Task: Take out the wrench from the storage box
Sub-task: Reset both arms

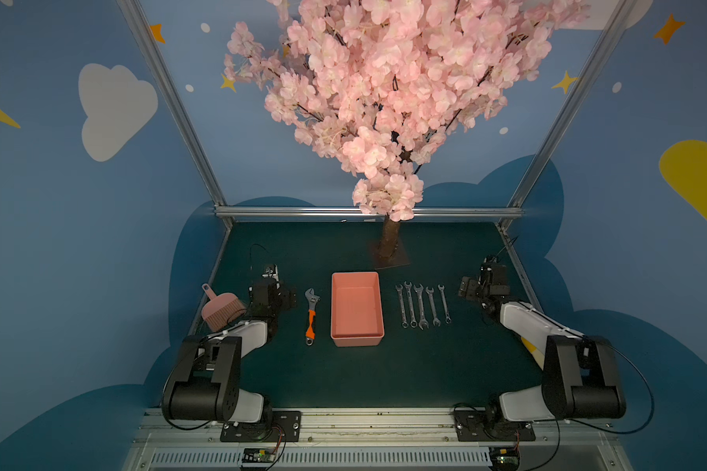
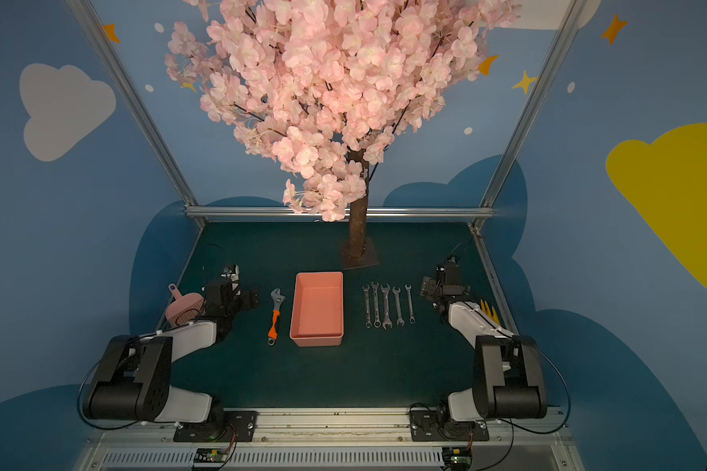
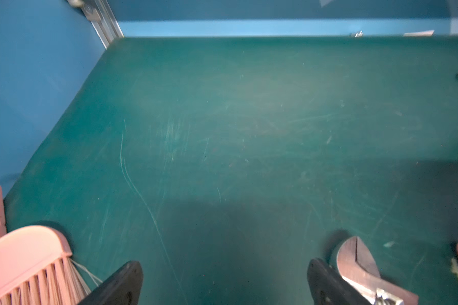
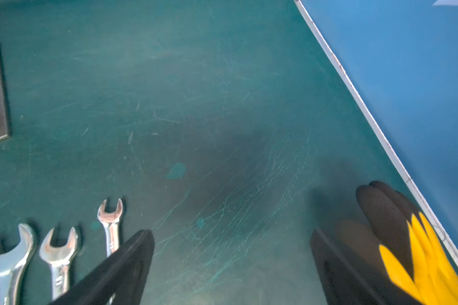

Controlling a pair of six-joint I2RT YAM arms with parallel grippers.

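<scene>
Nearest us, both arms (image 1: 205, 379) fold low over the green mat (image 1: 343, 375). Behind stands the blossom tree (image 1: 388, 240). Our storage box (image 1: 356, 340) sits mid-mat. We see the orange-handled wrench (image 1: 311, 314) lying outside it, between box and left gripper (image 3: 224, 269), whose jaws gape wide, holding nothing. Our right gripper (image 4: 232, 235) gapes likewise beside five spanners (image 1: 420, 306).

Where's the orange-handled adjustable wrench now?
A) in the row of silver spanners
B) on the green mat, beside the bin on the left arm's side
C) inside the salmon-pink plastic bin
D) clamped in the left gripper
B: the orange-handled adjustable wrench lies on the green mat beside the empty salmon-pink rectangular plastic bin; the left gripper stands open, empty.
</scene>
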